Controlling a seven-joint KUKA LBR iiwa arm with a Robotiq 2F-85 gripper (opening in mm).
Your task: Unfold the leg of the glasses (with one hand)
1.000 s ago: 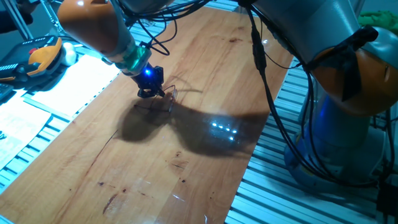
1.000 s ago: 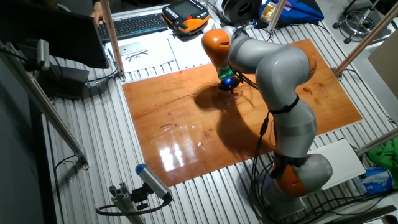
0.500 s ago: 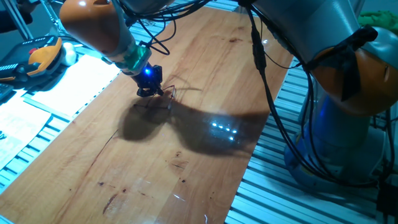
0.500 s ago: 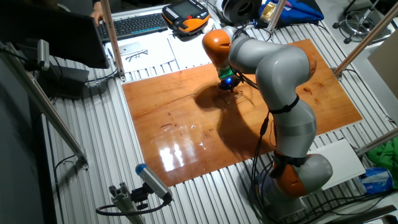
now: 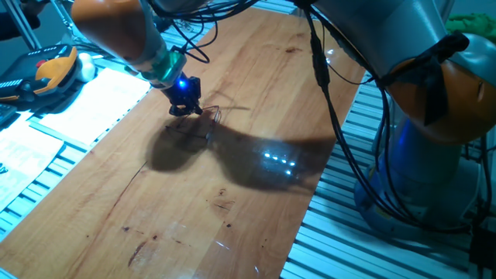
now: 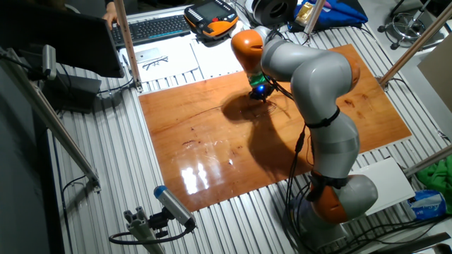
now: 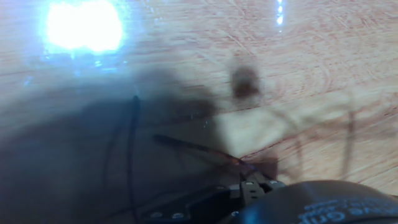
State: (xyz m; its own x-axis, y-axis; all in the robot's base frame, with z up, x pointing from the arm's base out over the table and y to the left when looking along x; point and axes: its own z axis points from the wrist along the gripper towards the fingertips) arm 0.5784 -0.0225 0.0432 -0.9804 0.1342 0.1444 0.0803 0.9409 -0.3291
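Observation:
The glasses [image 5: 211,116] are a thin reddish-brown wire frame on the wooden board [image 5: 232,201], just right of my gripper [image 5: 188,110]. In the hand view a fine wire leg [image 7: 199,148] runs from the left into my fingertips, and my gripper [image 7: 249,180] is shut partway along it. The blurred faint loops to the right are only shadows. From the other fixed view my gripper [image 6: 260,92] hangs low over the board's far middle, and the glasses are too small to make out there.
An orange-and-black pendant [image 5: 50,70] and white papers [image 5: 85,101] lie left of the board. A keyboard [image 6: 152,27] and a metal post [image 6: 127,42] stand beyond the far edge. The arm's cables [image 5: 322,77] hang over the board's right side.
My gripper has shifted slightly, staying shut on the leg. The glasses frame has followed a little the same way.

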